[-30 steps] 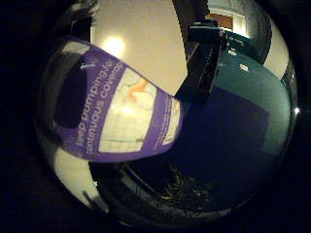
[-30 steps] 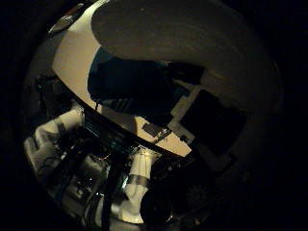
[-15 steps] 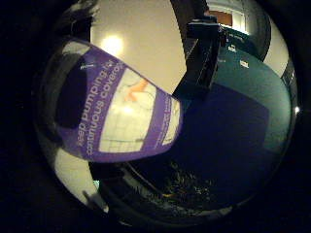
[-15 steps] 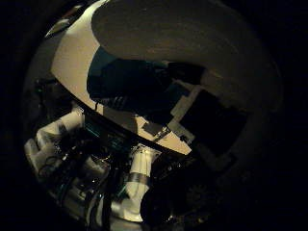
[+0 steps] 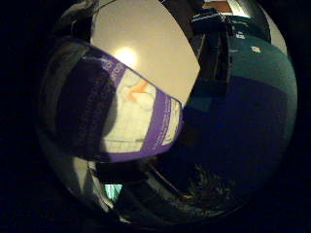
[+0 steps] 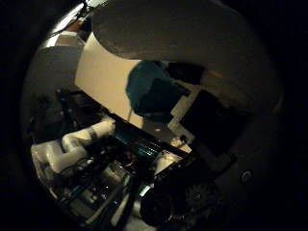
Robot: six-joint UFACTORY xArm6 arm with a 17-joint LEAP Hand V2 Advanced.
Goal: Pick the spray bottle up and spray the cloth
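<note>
Since the earlier frames both palm views have swung, so the camera has moved: the teal cloth (image 6: 153,91) now sits smaller at upper centre of the thumb-side view, crumpled on the pale smooth table (image 6: 103,82). Close against the palm, the spray bottle (image 5: 121,119) fills the left half of the little-finger-side view, a rounded body wrapped in a glossy purple and white label. Something dark stands at upper right beyond the table; whether the fingers curl round the bottle cannot be told.
</note>
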